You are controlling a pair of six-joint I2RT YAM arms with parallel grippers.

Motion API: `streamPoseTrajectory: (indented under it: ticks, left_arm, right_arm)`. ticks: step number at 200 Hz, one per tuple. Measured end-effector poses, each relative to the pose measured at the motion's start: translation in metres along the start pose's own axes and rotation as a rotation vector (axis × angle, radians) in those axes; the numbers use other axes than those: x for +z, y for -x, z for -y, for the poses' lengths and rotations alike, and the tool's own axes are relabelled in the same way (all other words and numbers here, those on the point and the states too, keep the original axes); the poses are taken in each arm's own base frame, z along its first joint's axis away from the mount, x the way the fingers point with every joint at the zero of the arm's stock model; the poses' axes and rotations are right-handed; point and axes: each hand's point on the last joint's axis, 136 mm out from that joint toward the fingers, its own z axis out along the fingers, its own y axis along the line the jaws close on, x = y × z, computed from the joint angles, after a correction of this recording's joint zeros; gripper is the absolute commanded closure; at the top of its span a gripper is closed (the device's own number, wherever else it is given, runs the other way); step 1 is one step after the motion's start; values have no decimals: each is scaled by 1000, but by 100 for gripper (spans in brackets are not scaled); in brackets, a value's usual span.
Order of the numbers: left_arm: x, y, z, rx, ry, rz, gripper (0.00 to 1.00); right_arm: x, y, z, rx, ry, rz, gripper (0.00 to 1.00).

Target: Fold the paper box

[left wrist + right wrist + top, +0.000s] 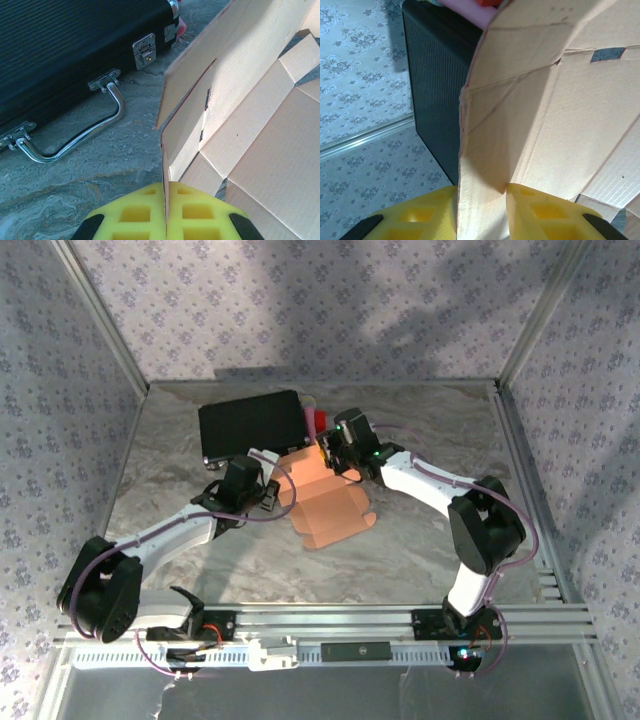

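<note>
The paper box (332,508) is a light tan die-cut cardboard sheet, partly raised, in the middle of the table. My left gripper (276,496) is at its left edge. In the left wrist view the yellow pads of the left gripper (166,201) are pressed together on a thin upright flap of the paper box (260,135). My right gripper (330,456) is at the sheet's far edge. In the right wrist view the right gripper (481,202) has a folded, curved flap of the paper box (560,100) between its pads, which are not closed on the flap.
A black case (250,425) with a chrome handle (90,132) and latches lies just behind the box, close to both grippers. A red object (316,421) sits at its right end. Patterned walls and metal frame rails enclose the marbled table (420,540).
</note>
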Motion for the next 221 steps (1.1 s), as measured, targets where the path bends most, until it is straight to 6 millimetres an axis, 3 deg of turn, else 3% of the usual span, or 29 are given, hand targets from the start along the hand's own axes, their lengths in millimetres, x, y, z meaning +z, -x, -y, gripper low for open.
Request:
streamPoseTrajectory:
  ticks: [68, 137, 221]
  left_arm:
    - [0, -2, -1, 4, 5, -8, 100]
    - [-4, 3, -1, 12, 9, 9, 100]
    - [-5, 2, -1, 13, 7, 7, 100]
  right_arm:
    - [1, 0, 8, 8, -19, 14, 84]
    - [-1, 1, 24, 19, -65, 35, 75]
    - [-3, -1, 19, 36, -48, 43, 86]
